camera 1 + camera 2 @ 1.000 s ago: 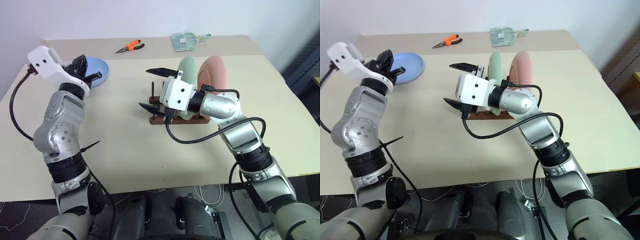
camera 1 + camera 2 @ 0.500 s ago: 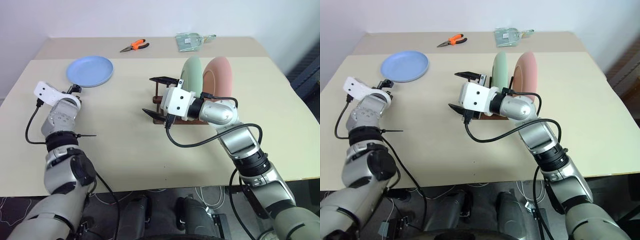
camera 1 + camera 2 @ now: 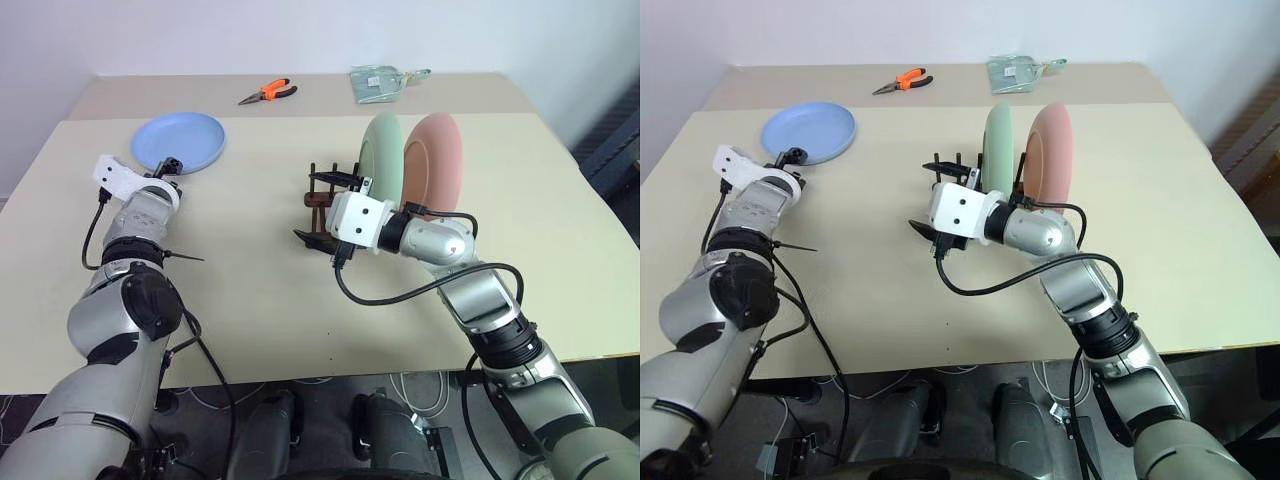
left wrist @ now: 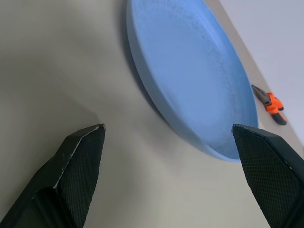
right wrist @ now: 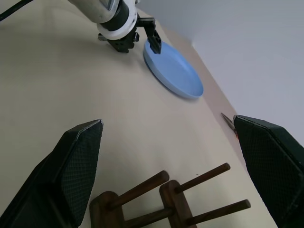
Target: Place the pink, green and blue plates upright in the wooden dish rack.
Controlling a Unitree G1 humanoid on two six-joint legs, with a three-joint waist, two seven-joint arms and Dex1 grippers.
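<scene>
Blue plate (image 3: pixel 179 142) lies flat on the table (image 3: pixel 250 300), left of the wooden rack (image 3: pixel 322 200) holding green (image 3: pixel 384 150) and pink plates (image 3: pixel 436 160). Left gripper (image 4: pixel 166 137), fingers spread, hovers at its rim, ready to close. Right gripper (image 3: pixel 325 210) open by rack.

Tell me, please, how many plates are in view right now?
3: the green plate and pink plate stand upright in the wooden dish rack; the blue plate lies flat on the table.

Blue plate (image 3: pixel 179 142) flat, pink (image 3: pixel 437 172) and green (image 3: pixel 383 158) racked
</scene>
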